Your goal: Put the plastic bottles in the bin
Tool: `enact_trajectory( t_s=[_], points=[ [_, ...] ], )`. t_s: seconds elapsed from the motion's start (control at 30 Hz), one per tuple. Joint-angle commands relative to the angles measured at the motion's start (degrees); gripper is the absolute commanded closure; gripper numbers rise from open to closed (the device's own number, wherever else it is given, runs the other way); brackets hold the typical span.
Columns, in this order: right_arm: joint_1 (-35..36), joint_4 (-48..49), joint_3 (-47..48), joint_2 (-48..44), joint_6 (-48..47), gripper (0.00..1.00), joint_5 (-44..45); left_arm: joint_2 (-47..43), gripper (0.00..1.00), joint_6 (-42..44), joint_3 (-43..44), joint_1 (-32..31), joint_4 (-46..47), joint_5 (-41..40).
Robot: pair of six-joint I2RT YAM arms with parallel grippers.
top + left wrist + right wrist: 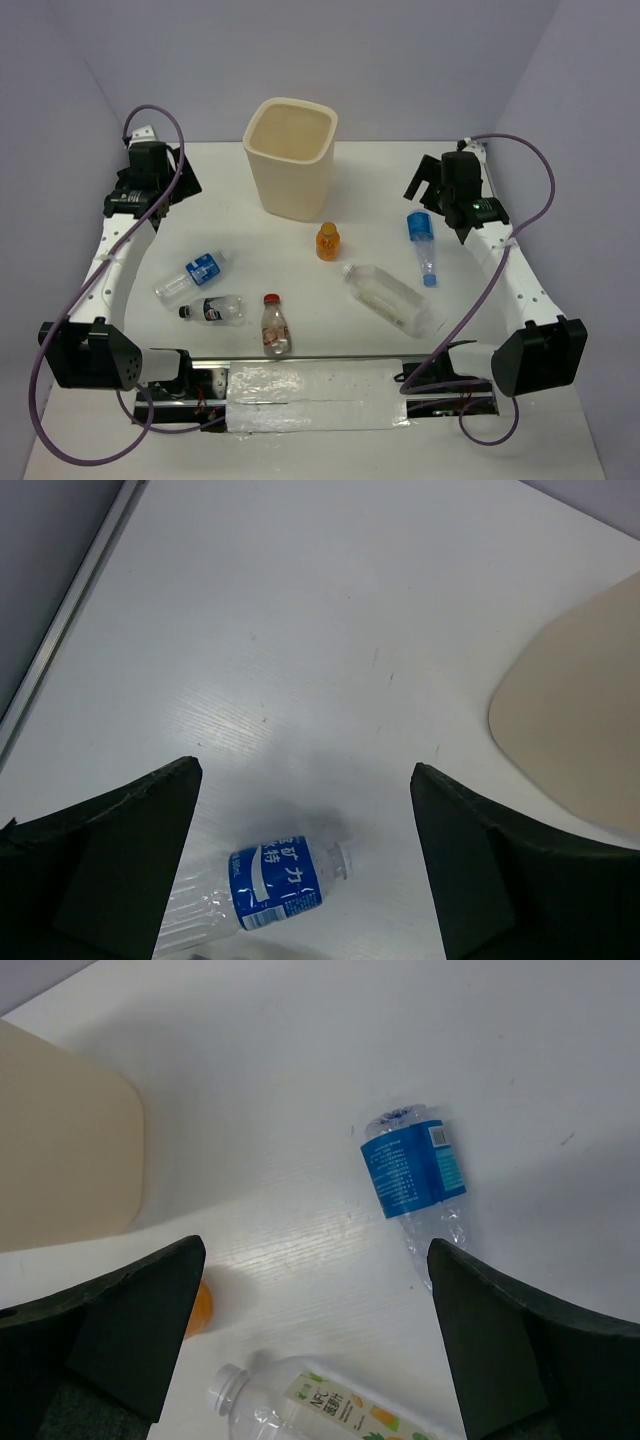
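Overhead, the cream bin [291,158] stands at the far middle of the white surface [250,250]. All six bottles are outside it, nearer the arms: the orange bottle [327,241] close in front, then the large plain bottle [392,299], red-capped bottle [275,326], black-capped bottle [212,310], left blue-labelled bottle [190,276] and right blue-labelled bottle [422,243]. The left tool [303,775] and right tool [315,1255] both hang released, fingers spread wide, touching no bottle.
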Motion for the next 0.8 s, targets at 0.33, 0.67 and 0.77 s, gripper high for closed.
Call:
enact_trajectory(
  t_s=[0.33,0.67,0.77],
  points=[
    [3.4,-5.2,5.7,2.0,-6.6,0.0,-1.7,1.1,0.01,-0.7,9.0,0.1,-6.2,0.7],
    [22.1,-20.8,15.3,13.6,-18.8,0.0,4.5,0.5,0.01,-0.6,8.6,0.1,-7.6,0.8],
    [27.2,-22.0,15.8,16.9,-23.0,0.0,3.7,-0.2,0.01,-0.6,7.6,0.1,-7.2,1.5]
  ],
)
